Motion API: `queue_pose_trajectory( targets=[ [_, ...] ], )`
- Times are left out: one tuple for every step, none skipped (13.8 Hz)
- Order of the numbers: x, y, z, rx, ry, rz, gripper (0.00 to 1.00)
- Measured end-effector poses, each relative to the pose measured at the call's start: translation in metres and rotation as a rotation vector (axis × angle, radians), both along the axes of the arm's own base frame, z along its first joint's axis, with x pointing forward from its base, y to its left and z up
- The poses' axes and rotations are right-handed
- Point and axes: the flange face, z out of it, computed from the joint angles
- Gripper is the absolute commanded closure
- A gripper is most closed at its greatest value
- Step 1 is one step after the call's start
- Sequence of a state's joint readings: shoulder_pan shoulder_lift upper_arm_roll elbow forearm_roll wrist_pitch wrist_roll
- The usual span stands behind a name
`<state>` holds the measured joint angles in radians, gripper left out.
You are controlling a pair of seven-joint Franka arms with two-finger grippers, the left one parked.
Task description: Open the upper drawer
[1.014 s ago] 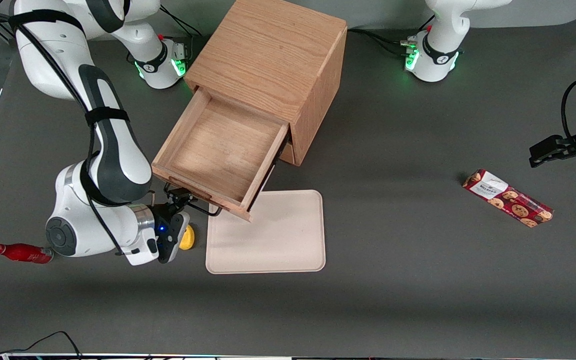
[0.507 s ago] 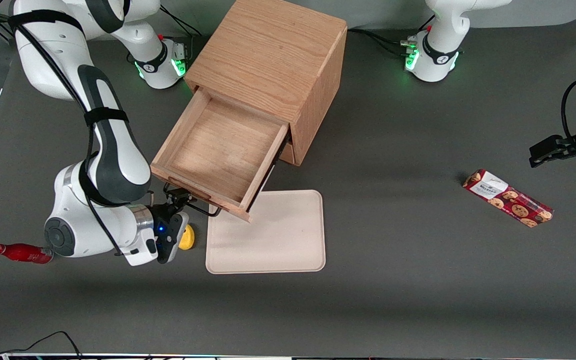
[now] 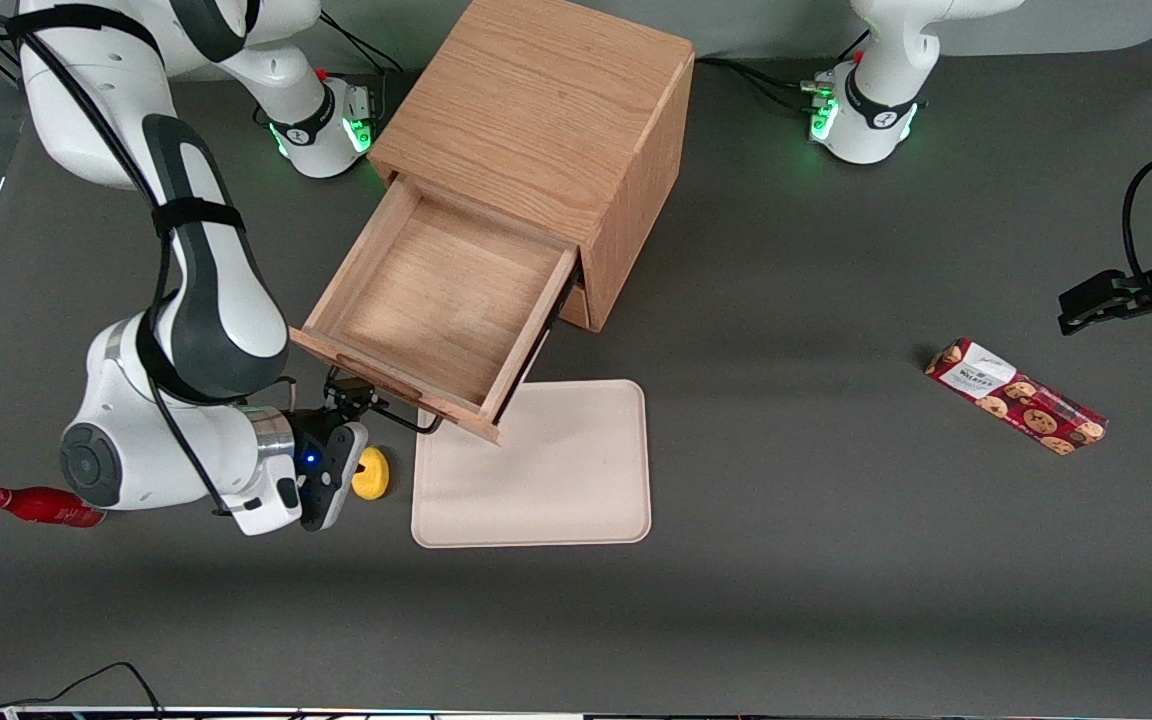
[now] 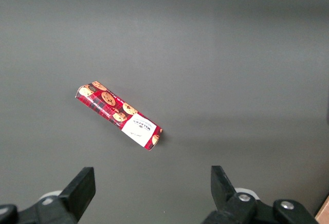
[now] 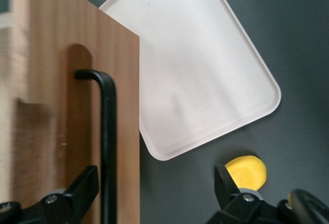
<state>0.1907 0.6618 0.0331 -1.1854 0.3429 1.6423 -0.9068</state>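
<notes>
One upper drawer (image 3: pixel 436 300) is seen pulled out; one end effector (image 3: pixel 356 398), fingers spread, is positioned at its handle (image 5: pixel 107 142).

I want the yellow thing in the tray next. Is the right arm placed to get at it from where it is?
Probably yes. The gripper is open at the upper drawer handle, and the yellow object lies beside it on the bare table, next to the tray, with nothing between.

The shallow light-oak upper drawer (image 3: pixel 433 305) with its thin black bar handle (image 5: pixel 108 147) is standing pulled far out of the wooden cabinet (image 3: pixel 546 130), its bare inside lying open, its front overhanging the counter.

The robot's gripper (image 3: pixel 361 392) is sitting at the handle.
</notes>
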Motion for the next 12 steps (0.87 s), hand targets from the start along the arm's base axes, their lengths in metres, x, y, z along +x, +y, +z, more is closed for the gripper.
queue_pose_trajectory(
  targets=[
    [-0.001, 0.0, 0.007, 0.001, -0.009, 0.0, 0.0],
    [-0.001, 0.0, 0.015, -0.001, -0.021, 0.001, 0.0],
    [-0.002, -0.002, 0.025, -0.01, -0.036, 0.001, 0.0],
    [-0.003, -0.003, 0.038, -0.028, -0.056, -0.006, 0.0],
    [-0.006, -0.005, 0.054, -0.05, -0.071, -0.027, 0.0],
    [-0.011, -0.007, 0.073, -0.068, -0.075, -0.061, 0.0],
    [-0.02, -0.009, 0.092, -0.085, -0.068, -0.111, 0.0],
    [-0.03, -0.011, 0.111, -0.103, -0.058, -0.177, 0.0],
    [-0.041, -0.014, 0.127, -0.123, -0.047, -0.243, 0.0],
    [-0.055, -0.017, 0.141, -0.154, -0.037, -0.307, 0.0],
    [-0.068, -0.022, 0.152, -0.195, -0.033, -0.362, 0.0],
    [-0.081, -0.028, 0.161, -0.234, -0.037, -0.402, 0.0]
  ],
)
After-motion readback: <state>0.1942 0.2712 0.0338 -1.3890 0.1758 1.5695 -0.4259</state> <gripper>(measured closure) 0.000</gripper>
